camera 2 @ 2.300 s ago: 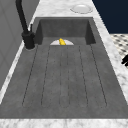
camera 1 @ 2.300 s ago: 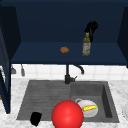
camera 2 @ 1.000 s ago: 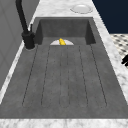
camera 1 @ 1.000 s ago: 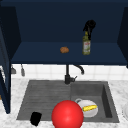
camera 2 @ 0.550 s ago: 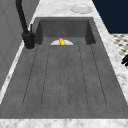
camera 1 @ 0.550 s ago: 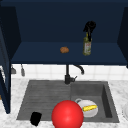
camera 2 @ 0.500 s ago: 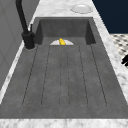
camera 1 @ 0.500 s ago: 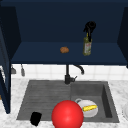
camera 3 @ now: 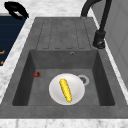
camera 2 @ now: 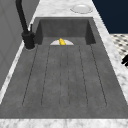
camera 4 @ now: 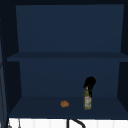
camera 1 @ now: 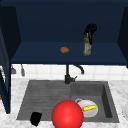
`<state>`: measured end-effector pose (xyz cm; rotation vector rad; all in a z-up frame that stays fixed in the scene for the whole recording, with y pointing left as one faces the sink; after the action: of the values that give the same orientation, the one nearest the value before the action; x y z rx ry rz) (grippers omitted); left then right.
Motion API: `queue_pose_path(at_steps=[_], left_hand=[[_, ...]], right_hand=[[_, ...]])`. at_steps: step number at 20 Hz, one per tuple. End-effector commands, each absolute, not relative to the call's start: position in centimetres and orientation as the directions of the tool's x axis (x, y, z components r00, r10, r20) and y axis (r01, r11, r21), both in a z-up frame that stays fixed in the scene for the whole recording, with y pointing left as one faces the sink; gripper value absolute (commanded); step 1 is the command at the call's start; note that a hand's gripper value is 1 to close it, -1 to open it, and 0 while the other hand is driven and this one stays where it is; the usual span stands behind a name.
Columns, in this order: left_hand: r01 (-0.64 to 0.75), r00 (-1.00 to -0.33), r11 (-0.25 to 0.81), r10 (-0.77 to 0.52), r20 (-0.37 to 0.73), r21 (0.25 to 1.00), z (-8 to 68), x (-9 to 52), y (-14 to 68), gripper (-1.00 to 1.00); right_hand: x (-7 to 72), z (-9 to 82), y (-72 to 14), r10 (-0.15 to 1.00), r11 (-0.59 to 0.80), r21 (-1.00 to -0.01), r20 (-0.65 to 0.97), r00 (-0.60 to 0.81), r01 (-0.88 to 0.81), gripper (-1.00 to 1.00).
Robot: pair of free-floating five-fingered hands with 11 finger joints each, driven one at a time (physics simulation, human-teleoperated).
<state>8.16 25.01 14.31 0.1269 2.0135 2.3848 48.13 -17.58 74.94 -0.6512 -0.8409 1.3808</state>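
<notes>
A green bottle (camera 1: pixel 87 46) stands on the lower shelf (camera 1: pixel 45 56) of an open dark blue cabinet; it is also in the upper view as the bottle (camera 4: pixel 87 100). My right hand (camera 1: pixel 91 28) is at the bottle's neck, its fingers curled round the top, and appears above as the right hand (camera 4: pixel 90 82). A small brown round item (camera 1: pixel 64 50) lies on the same shelf to the left. My left hand (camera 1: pixel 35 118) hangs idle at the sink's front left corner, holding nothing, and appears as the left hand (camera 3: pixel 15 9) in the right side view.
A white plate (camera 3: pixel 55 93) with a corn cob (camera 3: pixel 65 90) lies in the basin (camera 1: pixel 106 100). A red ball (camera 1: pixel 67 114) hangs close to the front camera. The black faucet (camera 1: pixel 67 75) rises behind the ridged drainboard (camera 2: pixel 63 75). A small red item (camera 3: pixel 37 74) lies in the basin.
The right hand has shifted only slightly at the bottle's top. The left hand, ball and plate have not moved.
</notes>
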Motion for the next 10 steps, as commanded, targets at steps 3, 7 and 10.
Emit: queue_pose_path(at_steps=[3, 7, 10], left_hand=[[0.039, -0.997, -0.169, 0.066, 0.051, 0.985, 14.3, 8.2, 25.0, 0.00], [0.039, -0.997, -0.169, 0.066, 0.051, 0.985, 14.3, 8.2, 25.0, 0.00], [0.039, -0.997, -0.169, 0.066, 0.051, 0.985, 14.3, 8.2, 25.0, 0.00]], right_hand=[[48.0, 74.3, -17.1, 0.995, 0.050, -0.812, 0.089, -0.038, -0.582, -1.00], [48.4, 74.2, -16.3, 0.996, 0.050, -0.811, 0.080, -0.026, -0.582, -1.00], [48.6, 74.0, -15.7, 0.997, 0.046, -0.817, 0.072, -0.023, -0.575, -1.00]])
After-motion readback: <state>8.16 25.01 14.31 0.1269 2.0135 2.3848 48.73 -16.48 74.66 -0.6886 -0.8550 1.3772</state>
